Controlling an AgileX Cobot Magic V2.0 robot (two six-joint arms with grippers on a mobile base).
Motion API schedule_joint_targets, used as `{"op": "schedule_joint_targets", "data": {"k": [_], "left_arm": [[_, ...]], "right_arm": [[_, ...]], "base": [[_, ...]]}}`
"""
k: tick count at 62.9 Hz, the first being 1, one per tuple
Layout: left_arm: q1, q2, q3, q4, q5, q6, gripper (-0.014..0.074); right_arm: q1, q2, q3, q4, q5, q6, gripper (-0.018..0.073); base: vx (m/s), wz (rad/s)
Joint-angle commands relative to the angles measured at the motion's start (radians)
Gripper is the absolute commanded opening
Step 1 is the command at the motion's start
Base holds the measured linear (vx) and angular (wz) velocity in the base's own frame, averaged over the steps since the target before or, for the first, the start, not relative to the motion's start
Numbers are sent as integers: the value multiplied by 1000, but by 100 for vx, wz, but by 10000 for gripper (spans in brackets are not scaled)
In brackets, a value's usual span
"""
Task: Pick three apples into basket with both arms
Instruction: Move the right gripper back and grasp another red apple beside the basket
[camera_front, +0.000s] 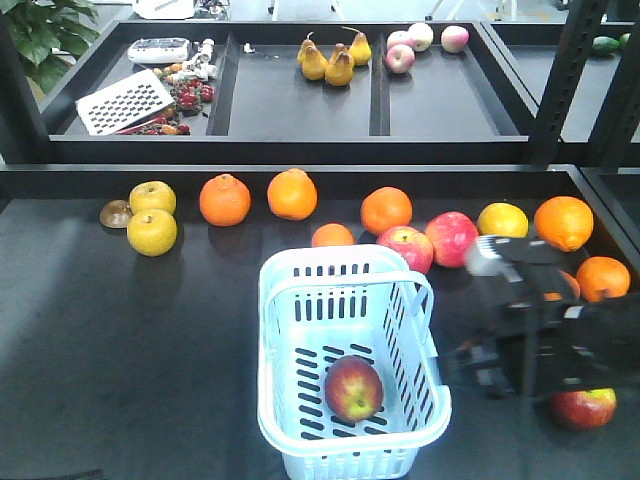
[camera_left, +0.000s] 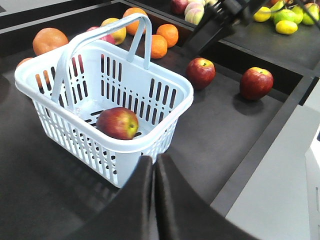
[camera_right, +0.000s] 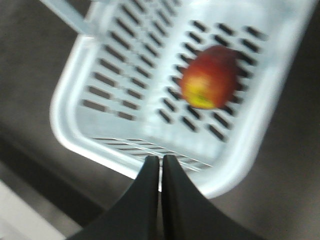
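Black table (camera_front: 120, 350), apple (camera_front: 353, 388) in basket (camera_front: 266, 360)

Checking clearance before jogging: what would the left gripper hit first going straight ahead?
Likely the near wall of the basket, just ahead of the shut left gripper; depth uncertain.

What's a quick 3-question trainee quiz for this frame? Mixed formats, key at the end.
1. True or false: the basket holds two apples.
2. The left gripper is: A) open, B) shut on an apple, C) shut and empty.
3. In the left wrist view, how many dark red apples lie on the table outside the basket?
Key: 1 false, it holds one apple. 2 C. 3 two.
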Motion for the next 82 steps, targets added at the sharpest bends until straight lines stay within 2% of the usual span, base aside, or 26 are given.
{"op": "schedule_joint_targets", "data": {"k": [1,6,9,17,23,37,41,46,63,82], "left_arm": [[-3,6,-20,-32,-36,-4,-6],[-3,6,-20,-32,-36,-4,-6],[-3,6,-20,-32,-38,-4,-6],[-3,6,-20,-32,-41,-4,-6],[-3,6,-20,-32,-42,-4,-6],[-3,6,-20,-32,-42,-4,-6],[-3,6,-20,-32,-42,-4,-6],[-3,6,-20,-32,-42,-4,-6],[-3,6,-20,-32,-42,-4,-6],[-3,6,-20,-32,-42,-4,-6]], "right_arm": [[-77,-87,-28,-193,-2,179,0],[-150,-119,-28,-330,-8,277,7],[-191,-126,-28,-393,-10,291,14],[-300,-104,-29,-440,-32,277,77],[-359,-66,-29,-442,-70,241,173],[-453,75,-32,-447,-188,236,548],[-466,127,-47,-448,-191,237,624],[-467,181,-83,-453,-189,237,678],[-467,368,-251,-453,-119,243,658],[-467,529,-284,-478,-142,243,620]], "base": [[0,0],[0,0],[0,0],[0,0],[0,0],[0,0],[0,0],[0,0],[0,0],[0,0]]}}
